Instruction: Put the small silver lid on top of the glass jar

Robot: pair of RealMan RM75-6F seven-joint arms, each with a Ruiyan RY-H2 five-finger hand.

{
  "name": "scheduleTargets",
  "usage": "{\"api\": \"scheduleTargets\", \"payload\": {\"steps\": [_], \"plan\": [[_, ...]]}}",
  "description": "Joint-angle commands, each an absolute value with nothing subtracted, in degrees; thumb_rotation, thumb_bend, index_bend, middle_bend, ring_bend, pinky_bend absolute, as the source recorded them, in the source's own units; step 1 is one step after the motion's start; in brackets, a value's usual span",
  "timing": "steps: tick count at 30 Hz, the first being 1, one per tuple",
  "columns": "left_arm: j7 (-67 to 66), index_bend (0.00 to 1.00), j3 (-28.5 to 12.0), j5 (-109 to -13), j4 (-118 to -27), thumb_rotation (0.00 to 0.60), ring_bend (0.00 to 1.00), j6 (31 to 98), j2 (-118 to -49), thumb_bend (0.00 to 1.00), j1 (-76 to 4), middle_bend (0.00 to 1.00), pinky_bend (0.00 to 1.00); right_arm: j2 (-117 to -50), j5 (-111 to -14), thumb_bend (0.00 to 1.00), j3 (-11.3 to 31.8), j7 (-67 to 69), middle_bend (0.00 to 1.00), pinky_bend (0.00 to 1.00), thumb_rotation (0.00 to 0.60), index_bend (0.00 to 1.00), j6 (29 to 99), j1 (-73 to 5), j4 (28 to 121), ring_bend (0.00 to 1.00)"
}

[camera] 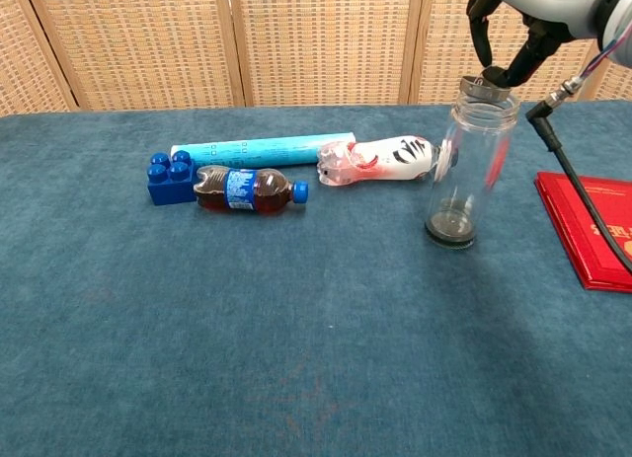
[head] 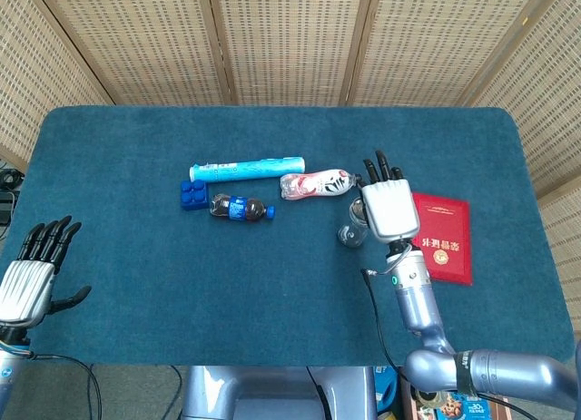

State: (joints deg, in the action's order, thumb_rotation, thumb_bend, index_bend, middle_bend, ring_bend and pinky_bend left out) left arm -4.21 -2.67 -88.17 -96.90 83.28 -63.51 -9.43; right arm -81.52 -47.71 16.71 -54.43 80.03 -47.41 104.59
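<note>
Right hand (camera: 518, 28) pinches small silver lid (camera: 484, 85) on the glass jar (camera: 469, 166) mouth. Left hand (head: 32, 270) spread, at table's (head: 272, 275) 8 o'clock corner.

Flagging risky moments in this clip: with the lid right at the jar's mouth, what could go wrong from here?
1. The glass jar is tall, narrow and empty; a sideways push from the right hand could tip it toward the red-and-white plastic bottle.
2. The small silver lid looks slightly tilted on the rim, so on release it may slide off.
</note>
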Motion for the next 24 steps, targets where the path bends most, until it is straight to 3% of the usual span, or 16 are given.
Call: {"api": "scheduleTargets", "payload": {"steps": [1, 7, 15, 24], "plan": [[-4.15, 0.00, -2.66, -88.18, -96.91, 0.600, 0.00, 83.28, -63.51, 0.22, -9.43, 0.00, 0.00, -81.64, -47.67, 0.54, 16.57, -54.25, 0.24, 0.35, 0.600, 0.64, 79.96, -47.35, 104.43, 0.11], [-4.01, 0.00, -2.61, -88.13, -96.85, 0.600, 0.00, 83.22, -63.49, 0.22, -9.44, 0.00, 0.00, -81.64, -47.72, 0.53, 16.32, -54.20, 0.23, 0.35, 0.600, 0.64, 80.01, -47.23, 104.38, 0.11], [-3.98, 0.00, -2.53, -88.17, -96.81, 0.600, 0.00, 83.37, -63.46, 0.22, -9.34, 0.00, 0.00, -81.40, -47.87, 0.42, 16.00, -54.54, 0.20, 0.35, 0.600, 0.63, 79.96, -47.23, 104.73, 0.11], [-4.05, 0.00, -2.45, -88.29, -96.81, 0.600, 0.00, 83.47, -63.52, 0.22, -9.30, 0.00, 0.00, -80.97, -47.88, 0.40, 15.98, -54.71, 0.17, 0.35, 0.600, 0.58, 80.38, -47.01, 105.20, 0.11]]}}
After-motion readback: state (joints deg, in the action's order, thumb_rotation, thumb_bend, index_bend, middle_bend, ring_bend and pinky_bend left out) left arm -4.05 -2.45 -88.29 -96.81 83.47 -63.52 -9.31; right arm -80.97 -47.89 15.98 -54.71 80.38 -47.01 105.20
